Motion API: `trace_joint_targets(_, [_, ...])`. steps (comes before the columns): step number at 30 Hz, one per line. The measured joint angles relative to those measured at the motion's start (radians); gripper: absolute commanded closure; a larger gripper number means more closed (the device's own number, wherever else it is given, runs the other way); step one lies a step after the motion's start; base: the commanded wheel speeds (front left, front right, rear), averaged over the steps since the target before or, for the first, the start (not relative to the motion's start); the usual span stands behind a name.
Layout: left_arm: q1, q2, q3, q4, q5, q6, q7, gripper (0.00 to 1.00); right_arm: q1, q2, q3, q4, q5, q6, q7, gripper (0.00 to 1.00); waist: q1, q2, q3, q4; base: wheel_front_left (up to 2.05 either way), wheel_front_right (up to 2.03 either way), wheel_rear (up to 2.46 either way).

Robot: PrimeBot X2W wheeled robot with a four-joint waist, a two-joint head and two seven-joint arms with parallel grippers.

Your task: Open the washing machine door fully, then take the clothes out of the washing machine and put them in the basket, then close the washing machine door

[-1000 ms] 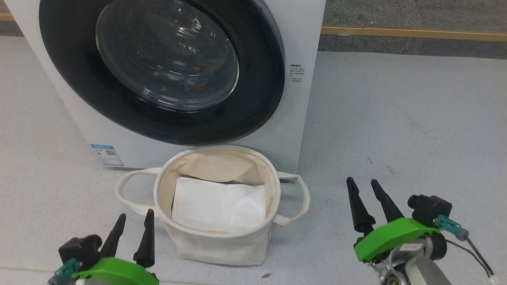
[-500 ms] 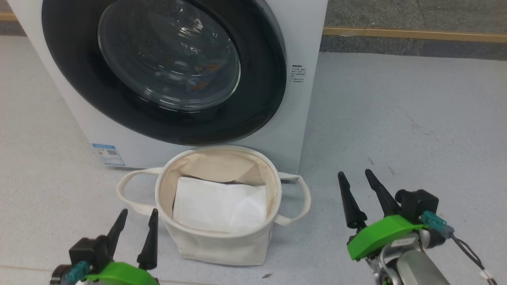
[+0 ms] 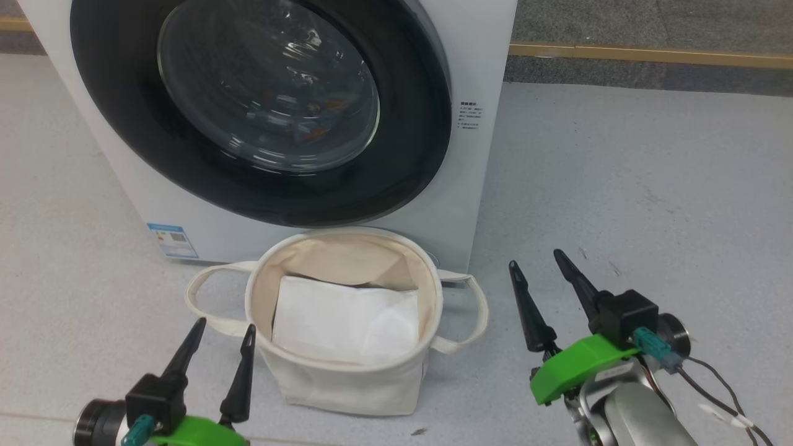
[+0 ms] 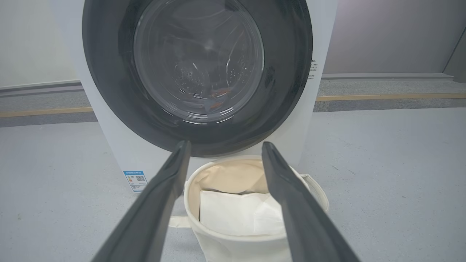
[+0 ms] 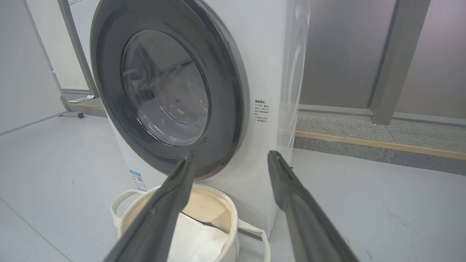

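Note:
The white washing machine [image 3: 474, 186] stands ahead with the washing machine door [image 3: 409, 155] shut, black rim flat against the front. Through its glass bowl I make out small orange-brown spots of the clothes [image 3: 316, 124]. The cream basket [image 3: 347, 387] sits on the floor right below the door. My left gripper [image 3: 226, 324] is open at the basket's left side and holds nothing. My right gripper [image 3: 535, 257] is open to the basket's right and is also empty. In the wrist views the left gripper [image 4: 225, 143] and the right gripper [image 5: 231, 153] point at the door's lower rim from a distance.
A plain white sheet [image 3: 344, 322] lies folded inside the basket. A blue label [image 3: 172, 240] marks the machine's lower left corner. Grey floor [image 3: 650, 186] stretches to the right, up to a kerb with a yellow strip [image 3: 650, 56].
Both grippers have turned a little, the right one also drifting left. The head view has shifted slightly. The door, basket and sheet are as before.

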Motion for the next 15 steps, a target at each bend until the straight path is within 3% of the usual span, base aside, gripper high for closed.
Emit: trace_joint_targets(15, [-0.002, 0.003, -0.003, -0.001, 0.002, 0.008, 0.000, 0.00, -0.006, -0.001, -0.019, -0.006, -0.018, 0.000, 0.000, 0.00, 0.0000, 0.0000, 0.000, -0.004, 0.00, 0.00, 0.00])
